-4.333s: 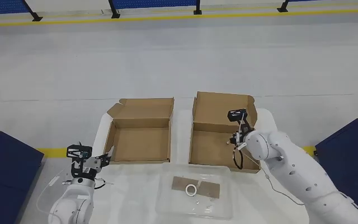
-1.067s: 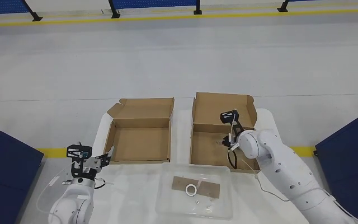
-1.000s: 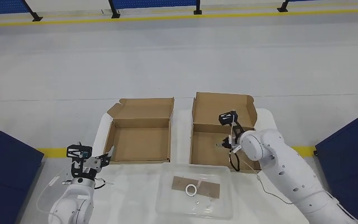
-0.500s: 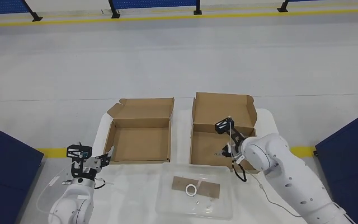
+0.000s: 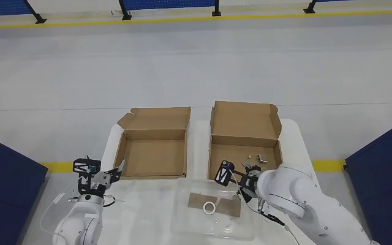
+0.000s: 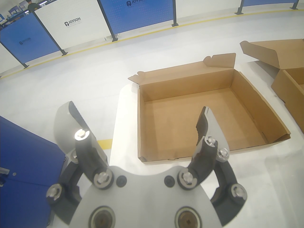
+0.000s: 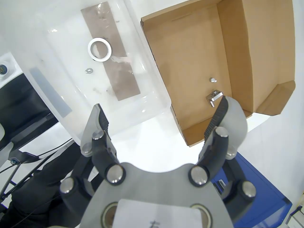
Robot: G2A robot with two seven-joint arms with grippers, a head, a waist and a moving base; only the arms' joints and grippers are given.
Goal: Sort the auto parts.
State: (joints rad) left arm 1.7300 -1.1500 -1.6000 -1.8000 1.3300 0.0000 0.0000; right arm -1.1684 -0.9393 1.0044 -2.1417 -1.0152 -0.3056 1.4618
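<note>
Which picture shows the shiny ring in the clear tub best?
The right wrist view: the ring looks big and round in the tub. The top view shows it as a tiny circle. The left wrist view faces a cardboard box.

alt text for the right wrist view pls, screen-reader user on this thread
The right gripper, jaws open and empty, hangs above the table between a clear plastic bin and an open cardboard box. The bin holds a metal ring and a small fastener; the box holds a small metal bracket and a small screw, lying apart.
</note>
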